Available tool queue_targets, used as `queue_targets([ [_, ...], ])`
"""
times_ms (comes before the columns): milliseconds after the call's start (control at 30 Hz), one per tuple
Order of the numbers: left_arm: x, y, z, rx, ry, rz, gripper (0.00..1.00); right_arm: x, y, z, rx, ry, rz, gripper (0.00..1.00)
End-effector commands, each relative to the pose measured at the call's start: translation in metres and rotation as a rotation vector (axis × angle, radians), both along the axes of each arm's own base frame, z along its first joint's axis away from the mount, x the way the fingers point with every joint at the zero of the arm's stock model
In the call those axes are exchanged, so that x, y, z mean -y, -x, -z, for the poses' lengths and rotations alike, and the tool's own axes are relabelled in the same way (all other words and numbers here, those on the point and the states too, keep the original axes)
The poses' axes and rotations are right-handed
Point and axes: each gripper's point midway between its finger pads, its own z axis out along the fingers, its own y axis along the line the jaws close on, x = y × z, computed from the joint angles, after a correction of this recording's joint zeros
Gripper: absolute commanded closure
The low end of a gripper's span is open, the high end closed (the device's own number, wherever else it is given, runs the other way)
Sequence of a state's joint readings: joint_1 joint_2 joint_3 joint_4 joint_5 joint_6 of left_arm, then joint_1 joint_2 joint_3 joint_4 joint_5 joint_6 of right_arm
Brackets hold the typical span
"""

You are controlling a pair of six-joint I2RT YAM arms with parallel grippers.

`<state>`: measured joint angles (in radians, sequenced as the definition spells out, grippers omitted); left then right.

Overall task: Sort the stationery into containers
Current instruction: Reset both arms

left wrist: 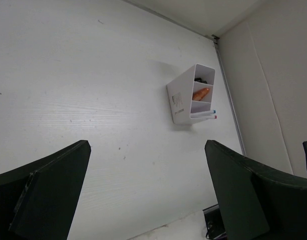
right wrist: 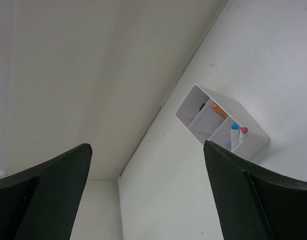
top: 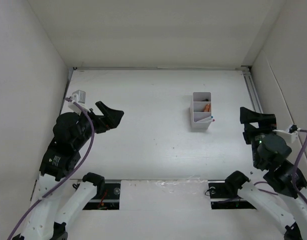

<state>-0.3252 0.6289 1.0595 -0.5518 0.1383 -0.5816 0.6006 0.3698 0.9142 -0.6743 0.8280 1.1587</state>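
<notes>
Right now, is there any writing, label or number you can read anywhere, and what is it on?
No text is legible in any view.
Sticker on the side of the white box: dark print, too blurred to read.
Round mark on the left arm: too small to read.
</notes>
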Motion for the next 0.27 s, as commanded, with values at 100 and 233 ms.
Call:
queue_targets([
  [100,0.004,-0.006,0.005,-0.007,-0.044,0.033,0.0,-0.011,-0.012,0.029,-0.113,-0.018,0.009,0.0],
  [233,0.008,-0.005,0.01,-0.035,-0.057,0.062,0.0,-0.015,-0.015,0.035,-0.132,-0.009,-0.004,0.0],
])
